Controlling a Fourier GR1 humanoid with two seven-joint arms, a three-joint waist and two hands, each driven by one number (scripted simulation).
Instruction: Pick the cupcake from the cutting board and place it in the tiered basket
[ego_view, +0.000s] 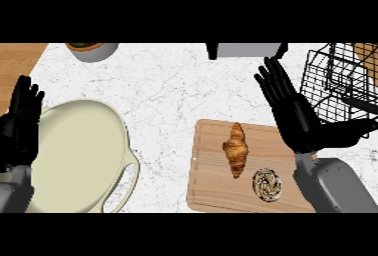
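Hovering over the right edge of the cutting board (221, 195), the right hand (295, 120) is spread flat with its fingers straight and pointing away toward the far side of the tabletop (177, 85), holding nothing. Its thumb sticks out to the right, toward the black wire tiered basket (343, 75), which stands just beyond the hand's right side at the far right of the tabletop.

The cupcake (267, 185), a round dark-and-cream swirled piece seen from above, lies on the wooden cutting board just left of the right forearm, below the palm and nearer the robot than the fingers. It is not touched by the hand. A croissant (235, 149) lies lengthwise on the same board, farther left of the hand and just beyond the cupcake.

The left hand (21, 125) shows at the left edge of the view, open with fingers up, resting beside a large pale oval pan (85, 150) that lies immediately to its right. Past the right hand's fingertips, at the far edge, sits a grey box-like object (247, 50), only partly in view. Far to the left of it sits a grey bowl-like pot (92, 50) with something green and brown inside.
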